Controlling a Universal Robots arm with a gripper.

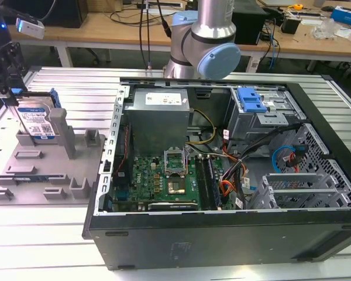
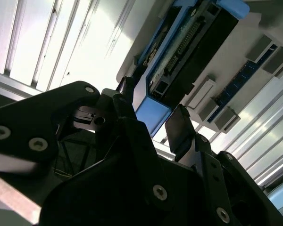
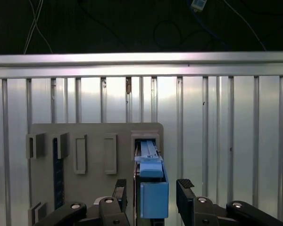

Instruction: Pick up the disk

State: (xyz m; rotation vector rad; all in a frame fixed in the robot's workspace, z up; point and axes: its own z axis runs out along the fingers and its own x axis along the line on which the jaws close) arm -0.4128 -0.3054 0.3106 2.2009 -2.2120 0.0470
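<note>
The disk stands on edge in a slot of the grey fixture plate, directly beneath the gripper, label face outward and blue side rails on its narrow edges. In both wrist views its blue-railed upper edge appears to lie in the space between the two black fingers, one finger on each flat side.

The gripper is spread wide and has hold of nothing. A strip of daylight shows between each finger pad and the drive, so I judge there is no contact yet. In the second wrist view the disk runs away from the fingertips, with its connector end facing the gripper.

Well off to the side of the gripper, towards the exterior view's right, sits the open computer case with its grey power supply.

As for progress, the approach and alignment look done. The grasp itself has not been made, and the disk remains seated in its slot, not lifted.
</note>
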